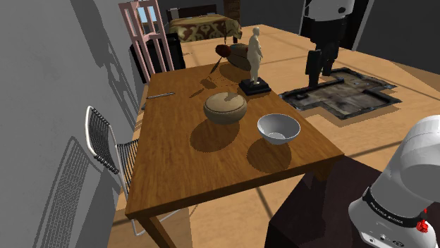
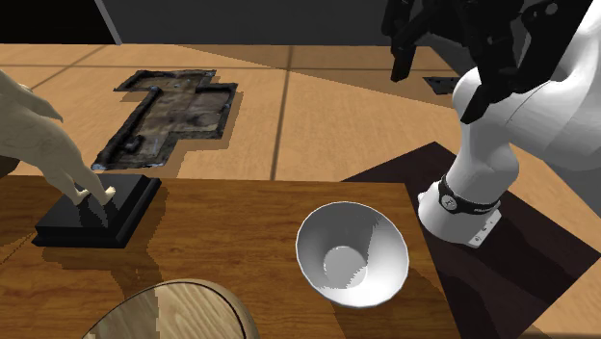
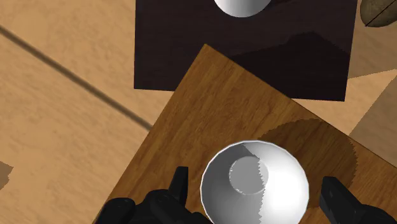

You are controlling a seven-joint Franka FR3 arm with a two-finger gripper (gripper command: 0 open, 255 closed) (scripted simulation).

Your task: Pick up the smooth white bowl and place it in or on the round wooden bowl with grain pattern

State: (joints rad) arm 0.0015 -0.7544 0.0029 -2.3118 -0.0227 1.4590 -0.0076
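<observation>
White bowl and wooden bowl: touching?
Apart. The shoulder view shows a strip of bare table between the white bowl and the wooden bowl.

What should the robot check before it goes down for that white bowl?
1. Gripper open: ok, its fingers stand apart.
2. Lined up over the white bowl: ok, in the wrist view the bowl lies between the fingers.
3. White bowl upright and empty: ok.
4. White bowl gripped: not ok, nothing touches it.
5. Wooden bowl empty: cannot tell.
6. Statue apart from both bowls: ok.
</observation>
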